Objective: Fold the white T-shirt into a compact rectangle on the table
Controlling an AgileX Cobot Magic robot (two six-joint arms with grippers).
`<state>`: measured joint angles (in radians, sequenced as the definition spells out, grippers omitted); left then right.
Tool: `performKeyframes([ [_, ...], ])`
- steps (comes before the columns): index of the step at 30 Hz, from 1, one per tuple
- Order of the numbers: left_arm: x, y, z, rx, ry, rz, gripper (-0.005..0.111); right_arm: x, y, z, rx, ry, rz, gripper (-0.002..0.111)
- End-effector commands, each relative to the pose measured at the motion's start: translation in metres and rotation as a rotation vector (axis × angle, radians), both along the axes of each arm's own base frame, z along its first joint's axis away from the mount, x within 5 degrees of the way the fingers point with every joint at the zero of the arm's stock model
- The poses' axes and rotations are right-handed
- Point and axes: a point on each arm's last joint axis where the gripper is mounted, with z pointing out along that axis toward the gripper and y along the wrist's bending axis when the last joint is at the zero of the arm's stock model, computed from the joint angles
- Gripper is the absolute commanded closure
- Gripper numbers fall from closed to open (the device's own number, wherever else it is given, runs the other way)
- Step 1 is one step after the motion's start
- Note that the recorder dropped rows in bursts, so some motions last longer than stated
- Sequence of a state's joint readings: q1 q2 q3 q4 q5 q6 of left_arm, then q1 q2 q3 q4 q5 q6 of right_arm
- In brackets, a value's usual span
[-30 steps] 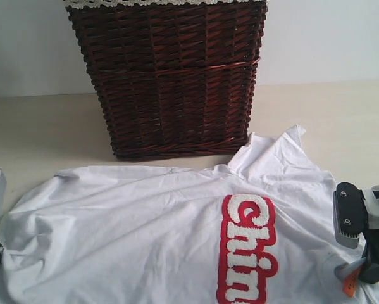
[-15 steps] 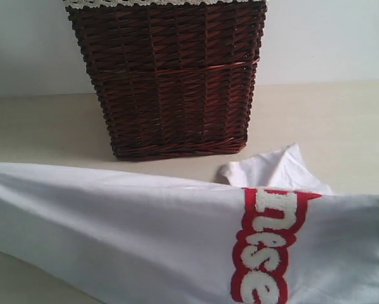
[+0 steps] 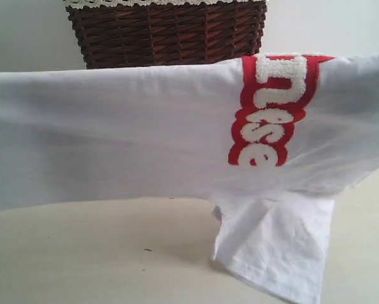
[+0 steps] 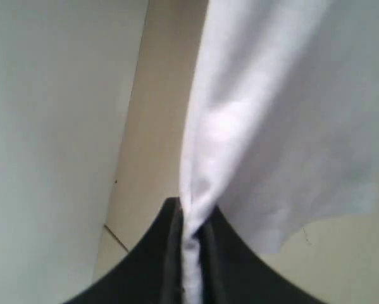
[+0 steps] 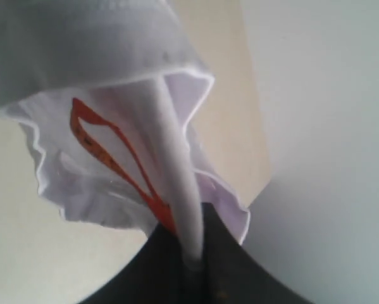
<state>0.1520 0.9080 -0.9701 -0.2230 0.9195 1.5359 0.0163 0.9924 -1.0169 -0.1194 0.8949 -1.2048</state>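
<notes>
The white T-shirt (image 3: 126, 133) hangs stretched across the exterior view, lifted above the table (image 3: 100, 253), its red-outlined lettering (image 3: 268, 107) facing the camera. One sleeve (image 3: 278, 247) droops down to the table. Neither gripper shows in the exterior view. In the left wrist view my left gripper (image 4: 190, 253) is shut on a bunched edge of the T-shirt (image 4: 265, 114). In the right wrist view my right gripper (image 5: 192, 259) is shut on a rolled hem of the T-shirt (image 5: 107, 57), with a red strip (image 5: 113, 155) beside the jaws.
A dark wicker basket (image 3: 170, 31) with a lace-trimmed lining stands behind the raised shirt, against the pale wall. Bare beige tabletop lies below the shirt at the front left.
The shirt lay flat on the table a second ago with both grippers at its sides. It has since been lifted high and now hangs taut, hiding most of the basket.
</notes>
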Motion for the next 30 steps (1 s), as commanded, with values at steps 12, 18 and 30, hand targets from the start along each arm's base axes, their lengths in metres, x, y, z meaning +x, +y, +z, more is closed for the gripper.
performKeyframes([
  [12, -0.085, -0.012, 0.040, 0.020, -0.295, 0.028, 0.107, -0.086, -0.003, 0.049, 0.055, -0.214, -0.057, 0.108],
  [18, -0.153, -0.037, 0.030, -0.109, -0.236, -0.083, 0.107, -0.147, 0.015, 0.046, 0.210, -0.178, 0.074, 0.108],
  [30, -0.229, -0.048, 0.021, -0.261, -0.483, 0.013, 0.107, -0.227, 0.014, 0.047, 0.209, -0.452, 0.101, 0.108],
])
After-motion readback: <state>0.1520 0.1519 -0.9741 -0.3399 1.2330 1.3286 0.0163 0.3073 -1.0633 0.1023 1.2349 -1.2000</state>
